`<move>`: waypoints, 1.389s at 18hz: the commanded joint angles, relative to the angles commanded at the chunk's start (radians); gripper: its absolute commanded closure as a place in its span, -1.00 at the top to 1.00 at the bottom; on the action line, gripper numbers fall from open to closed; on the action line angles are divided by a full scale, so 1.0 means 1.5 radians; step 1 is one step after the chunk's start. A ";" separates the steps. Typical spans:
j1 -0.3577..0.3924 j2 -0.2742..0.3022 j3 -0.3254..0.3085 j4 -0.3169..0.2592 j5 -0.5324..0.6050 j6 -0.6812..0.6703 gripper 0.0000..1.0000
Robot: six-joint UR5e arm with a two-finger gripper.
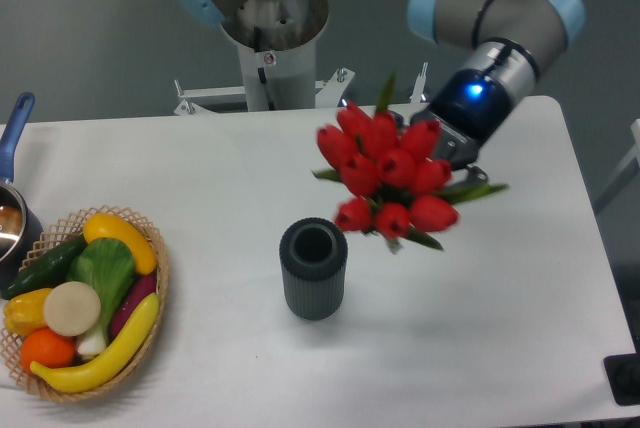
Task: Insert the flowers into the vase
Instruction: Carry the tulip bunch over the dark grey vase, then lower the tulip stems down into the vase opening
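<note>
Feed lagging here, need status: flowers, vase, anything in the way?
Gripper carrying flowers in the air, up and right of vase. Fingers hidden behind the blooms. Vase upright, mouth empty. Nothing between them; basket far left.

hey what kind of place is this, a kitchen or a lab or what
Probably a robotics lab: an arm's gripper holds red flowers over a bare white table with a vase and a basket of toy-like vegetables.

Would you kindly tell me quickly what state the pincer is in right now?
Pincer: hidden behind the flowers; it carries the bunch in the air, up and to the right of the vase, so it is closed on them.
</note>
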 joint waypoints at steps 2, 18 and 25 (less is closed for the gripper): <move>-0.014 0.008 -0.008 0.000 -0.004 0.001 -0.44; -0.038 -0.010 -0.057 0.000 -0.005 0.056 -0.44; -0.034 -0.036 -0.075 0.005 0.002 0.071 -0.40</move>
